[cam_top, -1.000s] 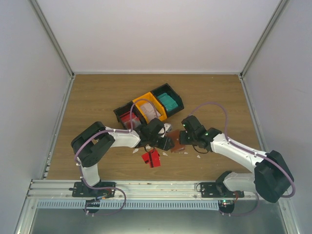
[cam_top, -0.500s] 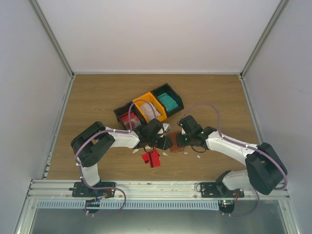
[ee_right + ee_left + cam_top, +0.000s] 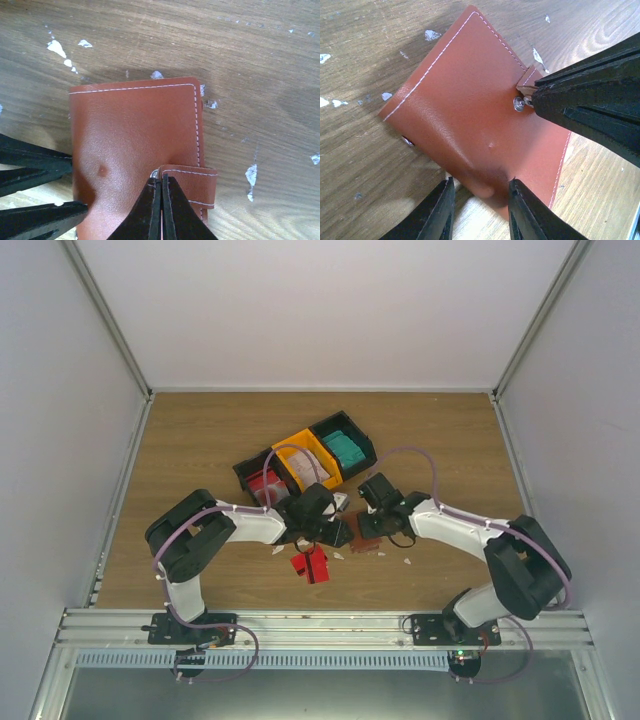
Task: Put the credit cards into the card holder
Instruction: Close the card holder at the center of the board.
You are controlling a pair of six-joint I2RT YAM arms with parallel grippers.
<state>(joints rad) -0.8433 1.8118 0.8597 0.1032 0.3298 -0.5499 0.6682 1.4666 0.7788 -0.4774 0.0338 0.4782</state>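
The reddish-brown card holder (image 3: 362, 539) lies closed on the wood between my two grippers. In the left wrist view the card holder (image 3: 470, 105) fills the middle. My left gripper (image 3: 479, 192) is open with its jaws either side of the holder's near edge. My right gripper (image 3: 161, 184) is shut, its tips pinching the end of the holder's strap (image 3: 192, 187) beside the metal snap (image 3: 518, 103). A red credit card (image 3: 312, 564) lies on the table in front of the left gripper (image 3: 338, 531). The right gripper (image 3: 362, 524) sits over the holder.
Joined bins stand behind the grippers: a black one with red cards (image 3: 262, 484), an orange one with a pale card (image 3: 305, 462) and a black one with teal cards (image 3: 346, 447). Small white scraps (image 3: 56, 48) dot the wood around the holder.
My right arm has swung left, and its gripper has come in over the card holder. The left arm, the holder and the red card have not moved.
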